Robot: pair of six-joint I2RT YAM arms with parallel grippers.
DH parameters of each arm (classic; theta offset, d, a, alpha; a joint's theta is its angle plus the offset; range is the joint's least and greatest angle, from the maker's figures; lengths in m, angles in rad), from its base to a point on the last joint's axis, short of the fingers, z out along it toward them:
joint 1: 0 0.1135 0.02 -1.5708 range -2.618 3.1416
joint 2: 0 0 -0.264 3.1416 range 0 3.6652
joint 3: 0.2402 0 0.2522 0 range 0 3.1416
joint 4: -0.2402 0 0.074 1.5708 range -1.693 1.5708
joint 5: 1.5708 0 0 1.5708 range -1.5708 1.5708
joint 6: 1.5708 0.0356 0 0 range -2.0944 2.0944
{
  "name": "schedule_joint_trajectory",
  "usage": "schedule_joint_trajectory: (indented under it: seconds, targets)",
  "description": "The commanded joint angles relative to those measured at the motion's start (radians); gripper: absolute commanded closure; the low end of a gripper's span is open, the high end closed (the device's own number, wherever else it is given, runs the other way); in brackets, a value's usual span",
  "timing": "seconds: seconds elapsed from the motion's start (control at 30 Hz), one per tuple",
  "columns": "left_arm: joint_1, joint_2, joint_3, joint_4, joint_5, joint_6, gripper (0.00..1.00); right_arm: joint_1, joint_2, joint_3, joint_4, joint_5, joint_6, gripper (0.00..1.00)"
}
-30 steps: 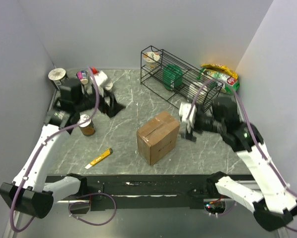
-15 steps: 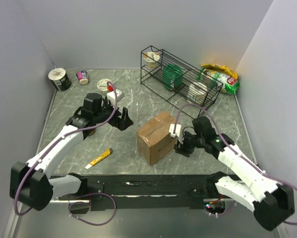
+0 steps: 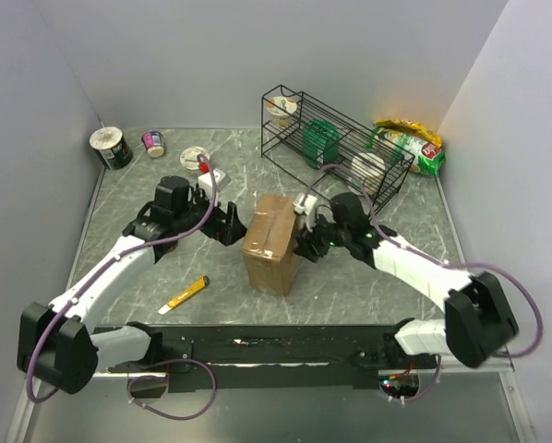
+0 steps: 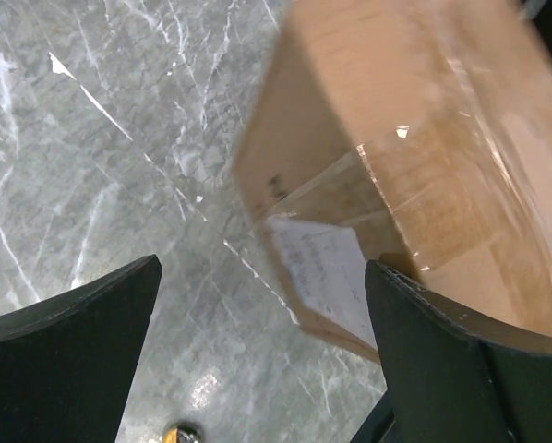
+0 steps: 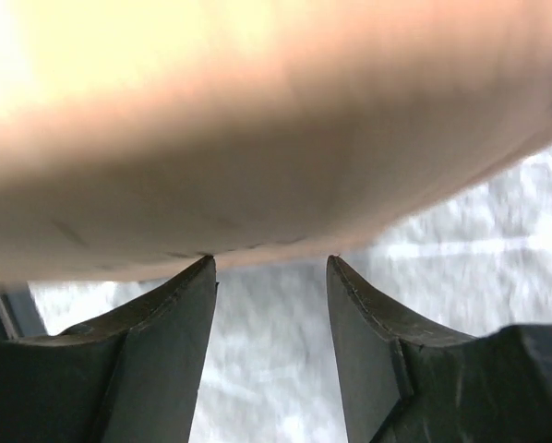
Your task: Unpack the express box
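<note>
The express box, a brown taped carton, stands in the middle of the table between both grippers. My left gripper is open and empty just left of it. In the left wrist view the box fills the upper right with its white label on the near side, and the left gripper is spread wide. My right gripper is open against the box's right side. In the right wrist view the right gripper has both fingertips touching the blurred box face.
A yellow utility knife lies near the front left. A black wire rack holding cups and a green item stands at the back right, with snack bags beyond it. Small cups stand at the back left corner.
The left arm came down on the box's left side. The right gripper moved in from the right against the box, which turned and shifted left.
</note>
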Motion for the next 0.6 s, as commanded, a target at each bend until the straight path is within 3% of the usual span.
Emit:
schedule_joint_trajectory:
  seconds: [0.0, 0.3, 0.43, 0.57]
  targets:
    - [0.004, -0.08, -0.02, -0.061, 0.019, 0.05, 0.01, 0.041, 0.145, 0.195, 0.164, -0.031, 0.073, 0.41]
    - [0.008, -0.155, 0.001, -0.229, -0.122, 0.188, 0.01, 0.055, 0.549, 0.666, 0.151, -0.054, 0.087, 0.39]
    - [0.01, -0.176, 0.011, -0.292, -0.172, 0.256, 0.02, 0.058, 0.575, 0.673, 0.172, -0.014, 0.065, 0.36]
    - [0.016, -0.18, 0.049, -0.434, -0.115, 0.335, 0.04, 0.005, 0.5, 0.614, 0.177, 0.034, 0.096, 0.31]
